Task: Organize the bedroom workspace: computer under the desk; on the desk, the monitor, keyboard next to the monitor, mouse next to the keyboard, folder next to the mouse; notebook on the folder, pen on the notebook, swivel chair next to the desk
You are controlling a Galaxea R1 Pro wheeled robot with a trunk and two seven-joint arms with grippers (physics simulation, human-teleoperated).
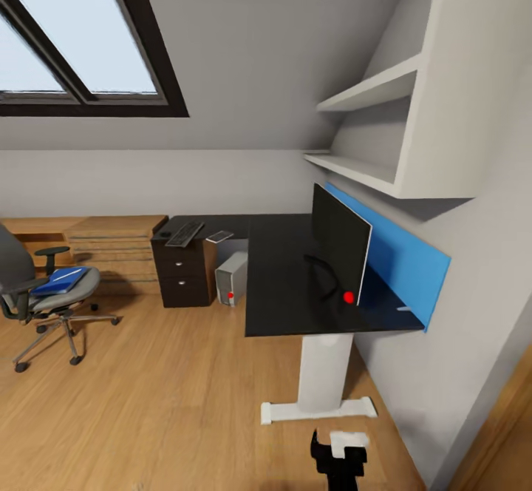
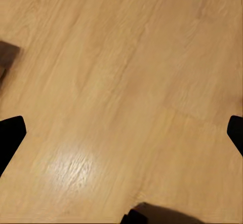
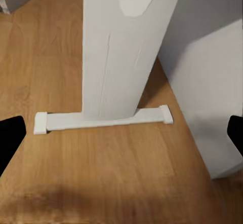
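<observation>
I saw the monitor (image 1: 341,252) on the desk (image 1: 277,284), keyboard (image 1: 185,234) at its far end, computer (image 1: 231,278) underneath, folder (image 1: 63,280) on the swivel chair (image 1: 29,284). Both grippers' fingers (image 2: 11,138) (image 3: 10,139) stood apart, empty.

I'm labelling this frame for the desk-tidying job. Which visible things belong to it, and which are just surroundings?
Part of the job:
desk
monitor
keyboard
computer
swivel chair
folder, lying on the chair seat

Just surroundings:
wall shelves
skylight window
light wooden drawer unit
wood floor
</observation>
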